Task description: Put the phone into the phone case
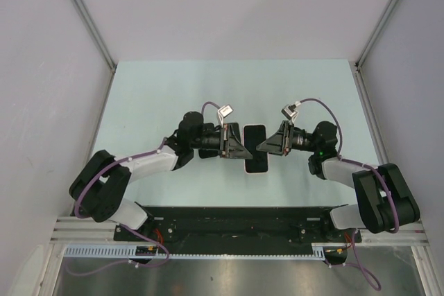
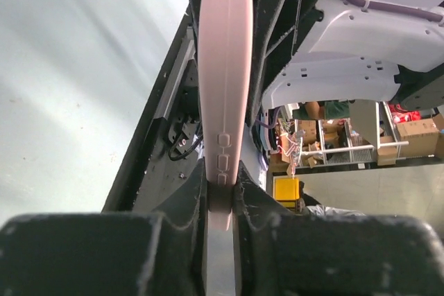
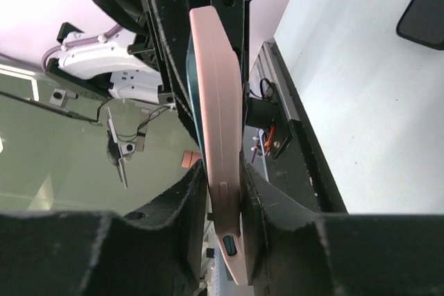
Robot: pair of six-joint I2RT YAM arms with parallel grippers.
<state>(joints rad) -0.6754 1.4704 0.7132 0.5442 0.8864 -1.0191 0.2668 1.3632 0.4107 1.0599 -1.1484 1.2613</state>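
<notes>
- The phone case (image 1: 256,133) is pale pink with rounded edges. From above its face looks dark inside a pale rim, and small button bumps run along one thin side.
- It is held flat, off the counter (image 1: 173,95), midway between the two arms.
- The left claw (image 1: 246,151) is clamped on its left long edge.
- The right claw (image 1: 262,147) is clamped on the opposite edge.

Pale green table (image 1: 173,95) under soft, even light; white walls (image 1: 41,67) close its left, far and right sides; metal posts (image 1: 87,19) rise from its far corners; an aluminium rail (image 1: 76,230) lines its near edge; past that edge, grey floor (image 1: 243,279) and shelves of cardboard boxes (image 2: 409,129).
</notes>
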